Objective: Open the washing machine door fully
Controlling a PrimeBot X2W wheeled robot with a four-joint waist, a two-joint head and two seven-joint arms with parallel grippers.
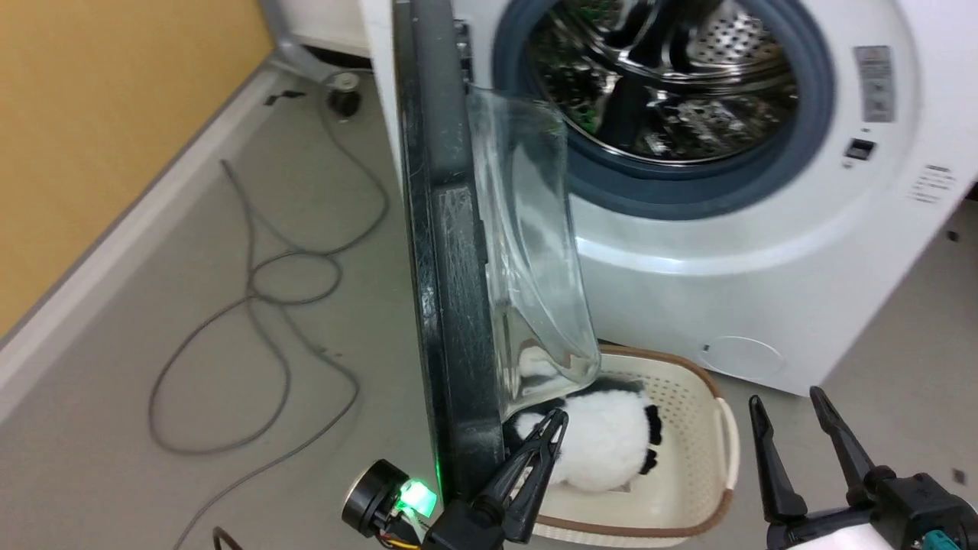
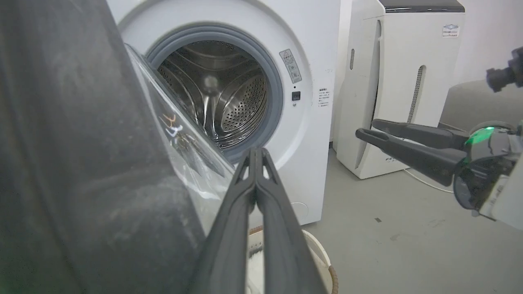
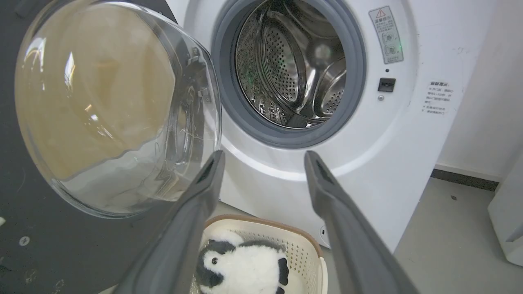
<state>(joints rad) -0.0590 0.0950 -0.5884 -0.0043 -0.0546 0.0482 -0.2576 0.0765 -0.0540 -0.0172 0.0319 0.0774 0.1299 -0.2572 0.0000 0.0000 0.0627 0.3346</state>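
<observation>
A grey floor [image 1: 229,344] with loose cables [image 1: 252,305] runs along a yellow wall [image 1: 92,137]. The white washing machine [image 1: 688,290] shows its steel drum [image 1: 672,69]. Its door [image 1: 451,305] stands upright, swung out about square to the front. The left gripper [image 1: 558,416], fingers pressed together and empty, is just right of the door's matte black inner face, below the bulging clear glass [image 1: 535,252]. I judge that a push to the left will open the door more. The right gripper [image 1: 786,395], jaws apart, is well away.
</observation>
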